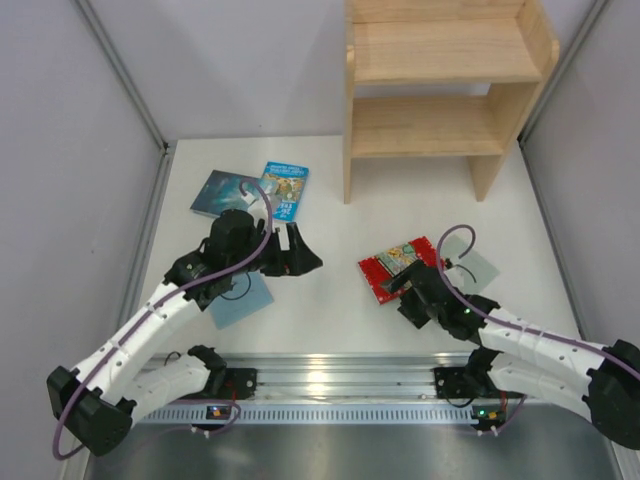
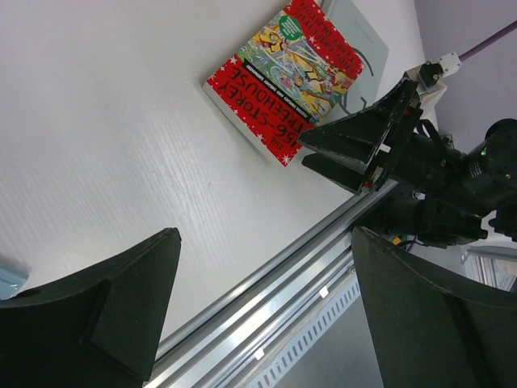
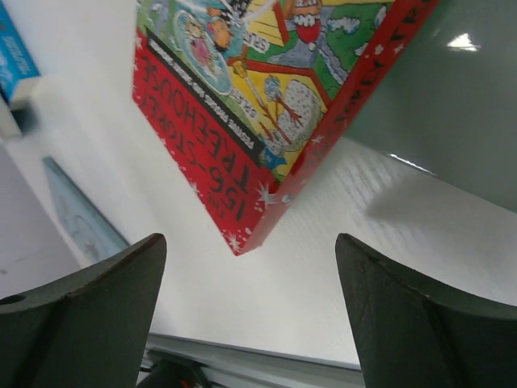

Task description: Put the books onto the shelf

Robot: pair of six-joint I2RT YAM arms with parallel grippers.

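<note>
Diagonally on the counter lies the red book, its near corner facing the low, forward-stretched right tool, whose jaws stand wide open.

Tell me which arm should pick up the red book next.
Right. The right gripper is open, with a corner of the red book just ahead of its jaws. The left gripper, also open, sits across the table near the bright blue book, well away from the red one.
</note>
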